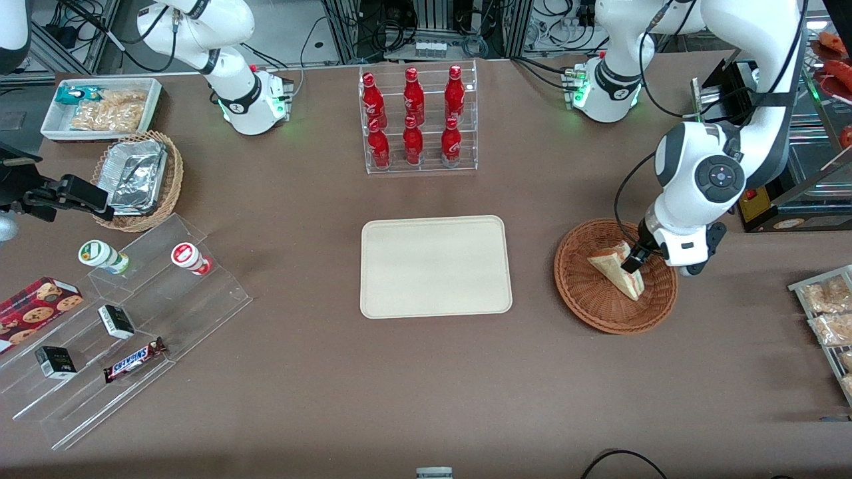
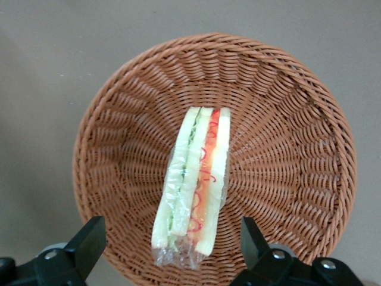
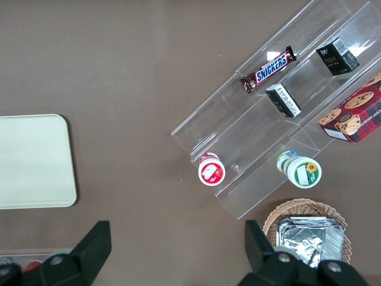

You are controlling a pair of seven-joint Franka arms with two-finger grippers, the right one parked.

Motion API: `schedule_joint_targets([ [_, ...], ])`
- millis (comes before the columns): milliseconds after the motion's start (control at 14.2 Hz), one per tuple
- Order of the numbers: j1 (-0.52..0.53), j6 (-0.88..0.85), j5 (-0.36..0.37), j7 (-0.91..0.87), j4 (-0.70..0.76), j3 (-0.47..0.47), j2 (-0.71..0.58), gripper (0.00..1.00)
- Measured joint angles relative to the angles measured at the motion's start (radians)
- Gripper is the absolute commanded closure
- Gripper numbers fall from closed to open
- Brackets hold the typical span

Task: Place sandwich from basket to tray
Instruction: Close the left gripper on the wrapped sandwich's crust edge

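Sandwich (image 1: pixel 616 267) lying in the basket (image 1: pixel 589 306), right side of the front view. Gripper (image 1: pixel 632 261) low over it, fingers (image 2: pixel 89 241) spread wide, holding nothing. Tray (image 1: pixel 436 266) in the middle.

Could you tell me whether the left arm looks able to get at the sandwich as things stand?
Probably yes: the gripper hangs over the basket with its jaws open either side of the sandwich, and nothing lies between them.
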Motion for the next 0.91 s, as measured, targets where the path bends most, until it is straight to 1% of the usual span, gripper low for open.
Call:
schedule_joint_targets([
  [211,0.000,0.053,0.000,0.000,-0.040,0.000,0.002,0.00],
  [633,0.000,0.125,-0.002,-0.001,-0.061,0.002,0.036,0.00],
  [844,0.000,0.139,-0.026,-0.003,-0.063,0.002,0.058,0.00],
  [914,0.000,0.149,-0.033,-0.003,-0.064,0.002,0.067,0.14],
])
